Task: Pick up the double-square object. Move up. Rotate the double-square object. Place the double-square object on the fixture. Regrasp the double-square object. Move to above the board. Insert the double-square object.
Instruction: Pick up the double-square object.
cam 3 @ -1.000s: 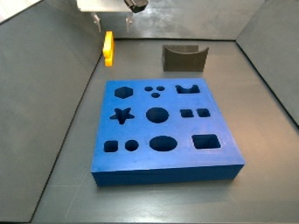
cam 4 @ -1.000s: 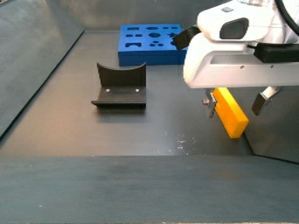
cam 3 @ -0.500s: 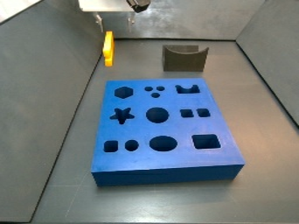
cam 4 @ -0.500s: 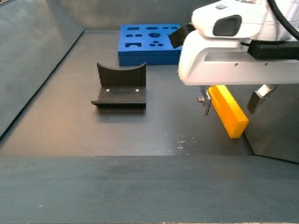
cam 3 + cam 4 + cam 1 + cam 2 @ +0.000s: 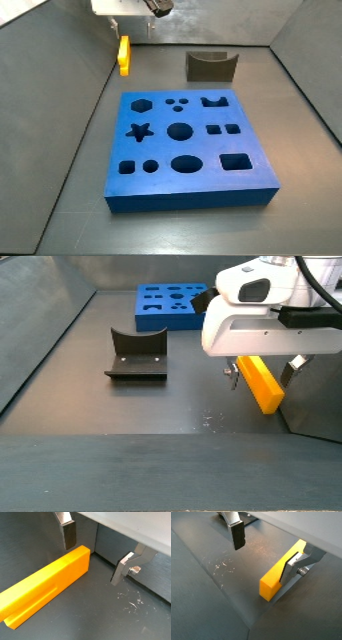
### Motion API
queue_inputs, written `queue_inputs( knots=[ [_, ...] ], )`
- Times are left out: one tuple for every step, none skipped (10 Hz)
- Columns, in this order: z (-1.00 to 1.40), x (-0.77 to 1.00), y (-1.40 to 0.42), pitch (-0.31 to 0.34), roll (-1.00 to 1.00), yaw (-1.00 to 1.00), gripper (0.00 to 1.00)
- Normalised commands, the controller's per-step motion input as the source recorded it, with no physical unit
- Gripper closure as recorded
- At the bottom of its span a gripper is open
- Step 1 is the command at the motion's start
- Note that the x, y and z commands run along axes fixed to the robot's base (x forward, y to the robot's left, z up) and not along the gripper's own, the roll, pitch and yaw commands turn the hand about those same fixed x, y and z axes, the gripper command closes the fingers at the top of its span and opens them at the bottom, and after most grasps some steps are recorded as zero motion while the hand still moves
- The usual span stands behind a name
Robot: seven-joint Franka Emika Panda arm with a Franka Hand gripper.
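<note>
The double-square object (image 5: 124, 55) is a flat yellow-orange piece standing on edge against the side wall, also seen as a long orange slab (image 5: 263, 385). My gripper (image 5: 266, 373) hangs open just over it, with one finger on each side in that side view and neither pressing on it. In a wrist view the double-square object (image 5: 47, 587) sits below and beside one dark-padded finger (image 5: 69, 534); in a wrist view the double-square object (image 5: 278, 577) lies close against the silver finger (image 5: 292, 566). The gripper (image 5: 130, 27) is near the top edge in a side view.
The fixture (image 5: 209, 66), a dark notched bracket, stands on the floor beyond the board (image 5: 187, 140); in a side view the fixture (image 5: 135, 354) is left of the gripper and the blue board (image 5: 170, 304) lies behind it. Metal walls enclose the floor.
The gripper body has drifted slightly sideways over the double-square object. The piece, fixture and board have not moved.
</note>
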Motion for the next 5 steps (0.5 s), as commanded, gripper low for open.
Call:
queue_inputs(
  knots=[
    [-1.00, 0.00, 0.00, 0.000, 0.03, 0.05, 0.00],
    [-1.00, 0.05, 0.00, 0.000, 0.00, 0.03, 0.00],
    [-1.00, 0.10, -0.02, -0.017, 0.00, 0.00, 0.00],
    [-1.00, 0.13, -0.03, -0.037, 0.00, 0.00, 0.00],
    [-1.00, 0.15, -0.03, -0.046, 0.00, 0.00, 0.00]
  ],
)
